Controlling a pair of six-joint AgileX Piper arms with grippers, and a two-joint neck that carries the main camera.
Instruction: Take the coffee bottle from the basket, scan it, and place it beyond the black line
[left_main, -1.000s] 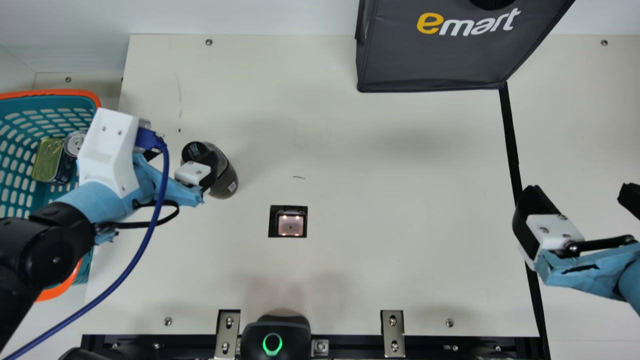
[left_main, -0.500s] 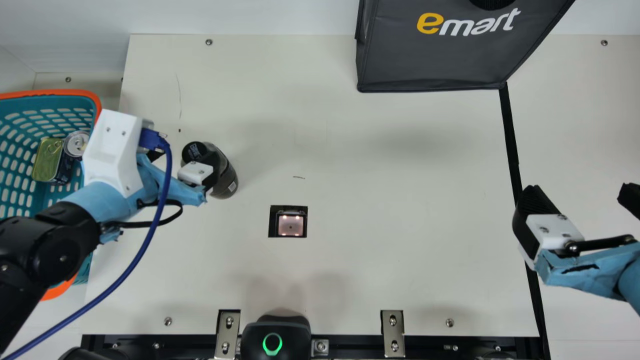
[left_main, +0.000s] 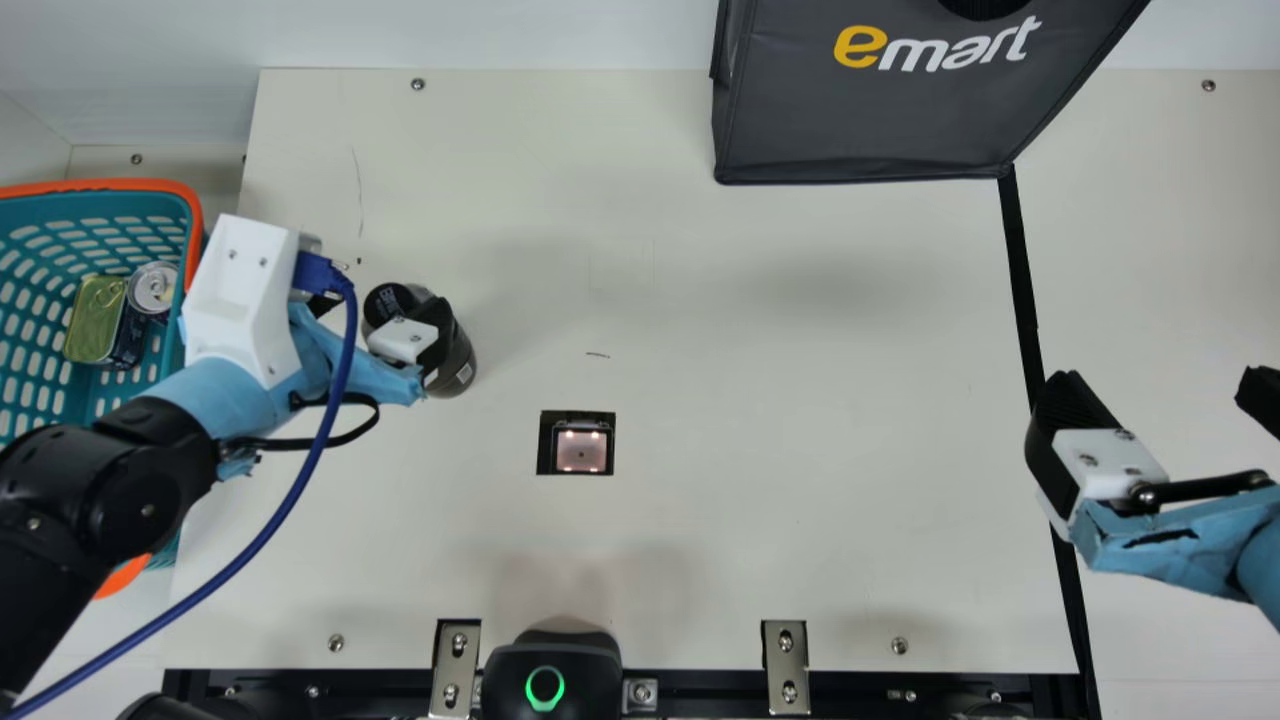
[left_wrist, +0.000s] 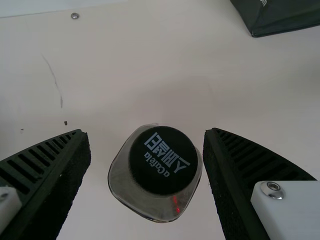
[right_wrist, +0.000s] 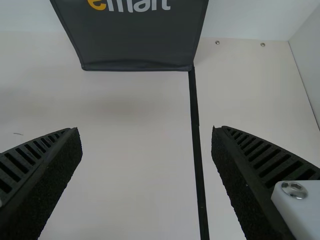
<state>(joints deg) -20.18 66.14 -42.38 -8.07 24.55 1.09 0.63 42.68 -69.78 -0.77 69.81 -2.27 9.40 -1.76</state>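
On the table's left part stands the dark-capped coffee bottle (left_main: 460, 358), out of the basket (left_main: 185, 195). My left gripper (left_main: 376, 308) is over it, one finger covering part of its side. In the left wrist view the bottle's black cap (left_wrist: 163, 160) shows between the spread fingers of my left gripper (left_wrist: 146, 132), with a gap on either side. My right gripper (left_main: 1158, 385) hangs open by the black line (left_main: 1019, 270); in the right wrist view, nothing is between the fingers of my right gripper (right_wrist: 145, 130), and the black line (right_wrist: 195, 115) runs behind.
A lit scanner window (left_main: 581, 450) is set in the table, right of and nearer than the bottle. The basket holds a can (left_main: 153, 287) and a tin (left_main: 96, 320). A dark bag (left_main: 860, 120) stands at the back; a black device (left_main: 552, 670) sits at the front edge.
My left arm has shifted a little to the right, its gripper coming further over the bottle. The bottle and my right arm have stayed in place.
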